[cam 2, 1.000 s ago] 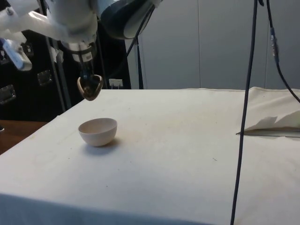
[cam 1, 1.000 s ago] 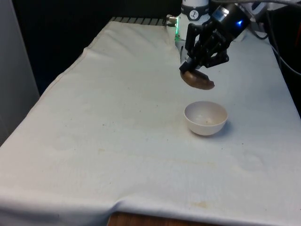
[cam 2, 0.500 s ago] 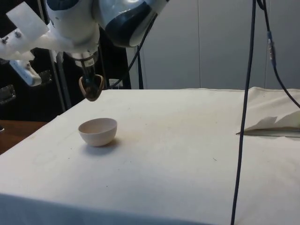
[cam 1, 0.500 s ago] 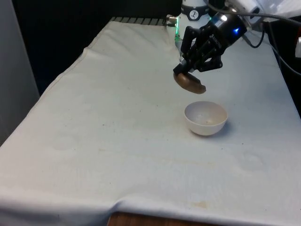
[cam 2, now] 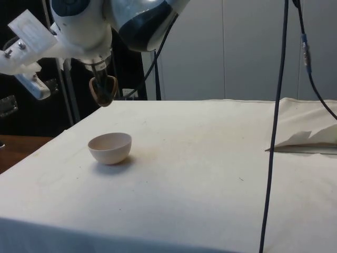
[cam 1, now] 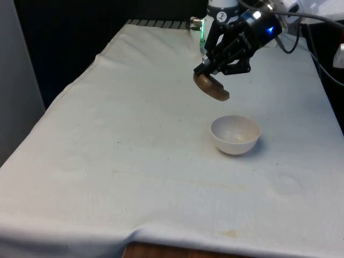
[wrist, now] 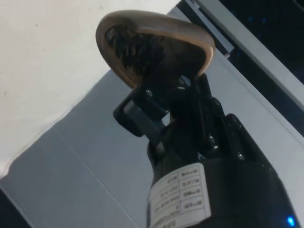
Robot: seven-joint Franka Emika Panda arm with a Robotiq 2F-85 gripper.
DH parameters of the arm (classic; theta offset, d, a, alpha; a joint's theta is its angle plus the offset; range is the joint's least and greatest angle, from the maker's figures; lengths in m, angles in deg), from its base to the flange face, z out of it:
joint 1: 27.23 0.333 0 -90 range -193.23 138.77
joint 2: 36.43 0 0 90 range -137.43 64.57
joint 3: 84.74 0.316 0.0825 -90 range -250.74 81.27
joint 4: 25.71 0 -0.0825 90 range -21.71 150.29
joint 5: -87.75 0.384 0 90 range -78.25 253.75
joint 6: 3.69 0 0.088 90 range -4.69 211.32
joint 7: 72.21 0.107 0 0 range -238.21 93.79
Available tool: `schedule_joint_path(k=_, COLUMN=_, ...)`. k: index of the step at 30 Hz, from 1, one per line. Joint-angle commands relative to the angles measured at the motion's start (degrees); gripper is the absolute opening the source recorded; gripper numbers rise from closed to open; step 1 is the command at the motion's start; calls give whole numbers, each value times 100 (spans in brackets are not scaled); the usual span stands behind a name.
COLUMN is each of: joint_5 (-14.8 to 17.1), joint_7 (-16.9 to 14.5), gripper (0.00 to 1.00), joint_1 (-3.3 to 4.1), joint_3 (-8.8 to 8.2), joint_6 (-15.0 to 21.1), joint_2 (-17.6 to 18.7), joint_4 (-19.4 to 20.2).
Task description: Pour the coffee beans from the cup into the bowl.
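Front view first: the brown cup [cam 1: 212,87] hangs in the air, pinched in the black gripper [cam 1: 214,77], whose two fingers are closed on its rim. It is tipped far over, its long axis slanting down toward the front view's right, up above the white bowl [cam 1: 235,135] and a little toward the front view's left of it, well clear of the rim. From the side view the cup [cam 2: 102,90] looks like a narrow rounded oval seen almost end on, hanging higher than the bowl [cam 2: 110,148] and slightly farther back. Up close in the wrist view, the cup [wrist: 152,47] has a smooth, dull bronze-brown lip and a dark inside with something rough and blackish clinging there; I cannot tell if those are beans. The bowl is smooth, round and pale, sitting upright on the cloth-covered worktop [cam 1: 134,140], which is creased and faintly stained. What lies in the bowl is hard to make out.
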Motion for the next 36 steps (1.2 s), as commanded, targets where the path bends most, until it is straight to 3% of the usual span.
schedule_joint_path(k=1, joint_5=-80, joint_7=52, gripper=0, joint_1=23, joint_3=-6, joint_6=-57, joint_2=-46, joint_4=52)
schedule_joint_path(k=8, joint_5=-275, joint_7=172, gripper=0, joint_1=0, joint_3=138, joint_6=-361, joint_2=-23, joint_4=52)
schedule_joint_path(k=9, joint_5=-350, joint_7=223, gripper=0, joint_1=29, joint_3=138, joint_6=-413, joint_2=-52, joint_4=86)
schedule_joint_path(k=17, joint_5=-688, joint_7=464, gripper=0, joint_1=34, joint_3=338, joint_6=-871, joint_2=-23, joint_4=109)
schedule_joint_path(k=18, joint_5=-625, joint_7=413, gripper=0, joint_1=0, joint_3=344, joint_6=-819, joint_2=-17, joint_4=92)
schedule_joint_path(k=20, joint_5=-762, joint_7=521, gripper=0, joint_1=40, joint_3=390, joint_6=-980, joint_2=-11, joint_4=109)
schedule_joint_path(k=27, joint_5=-1020, joint_7=871, gripper=0, joint_1=29, joint_3=619, joint_6=-1352, joint_2=11, joint_4=143)
schedule_joint_path(k=28, joint_5=-968, joint_7=808, gripper=0, joint_1=0, joint_3=630, joint_6=-1335, joint_2=34, joint_4=109)
schedule_joint_path(k=33, joint_5=-1209, joint_7=1203, gripper=0, joint_1=17, joint_3=751, joint_6=-1576, joint_2=-23, joint_4=258)
schedule_joint_path(k=36, joint_5=-1243, joint_7=1272, gripper=0, joint_1=0, joint_3=796, joint_6=-1667, joint_2=17, joint_4=246)
